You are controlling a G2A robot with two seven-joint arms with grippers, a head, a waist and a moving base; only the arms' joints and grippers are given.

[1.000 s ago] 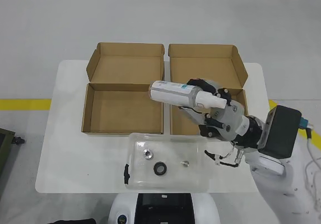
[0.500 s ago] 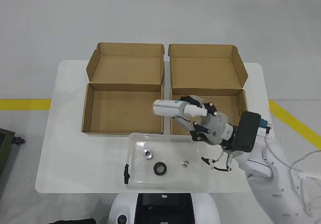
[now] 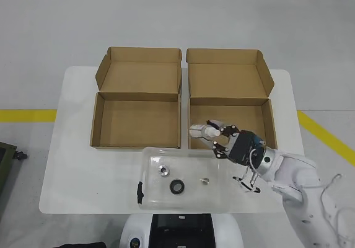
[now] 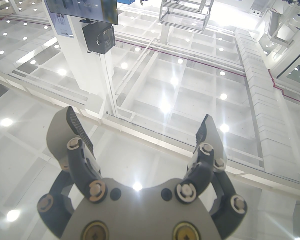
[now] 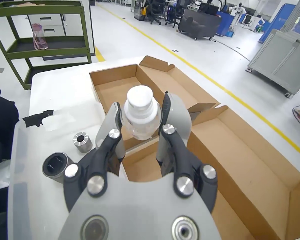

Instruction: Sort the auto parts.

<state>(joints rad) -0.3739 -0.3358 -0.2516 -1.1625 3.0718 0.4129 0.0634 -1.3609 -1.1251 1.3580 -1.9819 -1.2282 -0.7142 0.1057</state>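
Bottle [image 5: 140, 112], clear plastic, white cap, pinched at neck by right end effector [image 5: 142, 102], over edge of right brown cardboard box [image 3: 270, 124]. We fear slip: smooth, round. Could bump wall, fall in clear plastic bin [image 3: 149, 181]. Left end effector [image 4: 138, 114] wide open, empty.

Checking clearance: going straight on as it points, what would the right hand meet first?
Can't say; height of the bottle the right hand holds is unclear, so it may pass above the left box.
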